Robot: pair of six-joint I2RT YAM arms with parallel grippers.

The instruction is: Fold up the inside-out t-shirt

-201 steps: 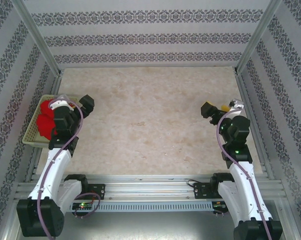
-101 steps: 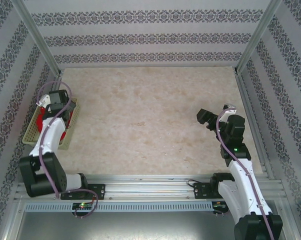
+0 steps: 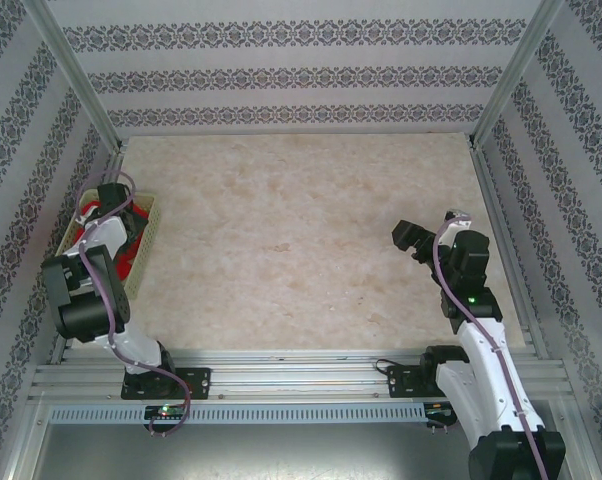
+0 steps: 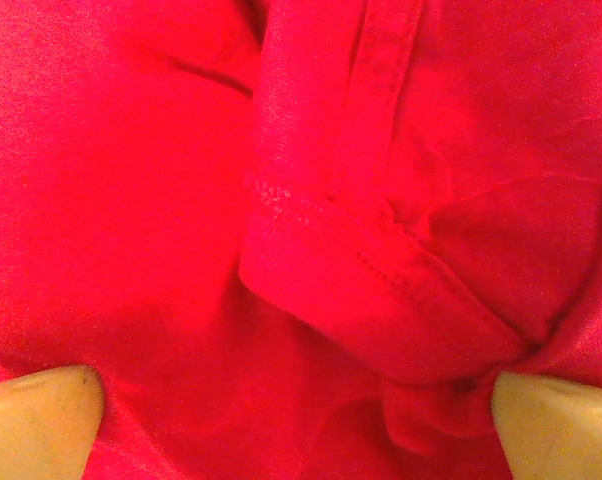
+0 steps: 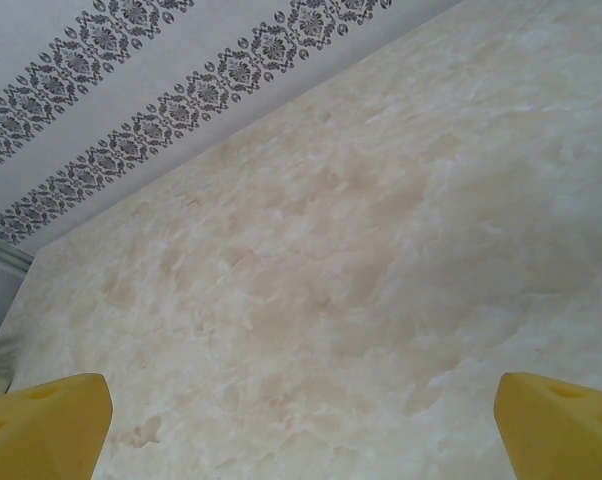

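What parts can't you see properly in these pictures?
- Top view: the left arm hides most of the red t-shirt in the basket.
- Left wrist view: too close to tell whether the stitched fold is sleeve or hem, or whether the left hand touches cloth.
- Right wrist view: the bottom edge cuts off the fingers of the right hand.

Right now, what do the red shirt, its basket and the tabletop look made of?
Red t-shirt: soft, thin cloth with a matte look; it creases loosely and shows a stitched hem. Basket: probably plastic, pale green, with what looks like a latticed wall. Table: smooth beige marbled top, either stone or stone-look laminate; the pictures cannot settle which.
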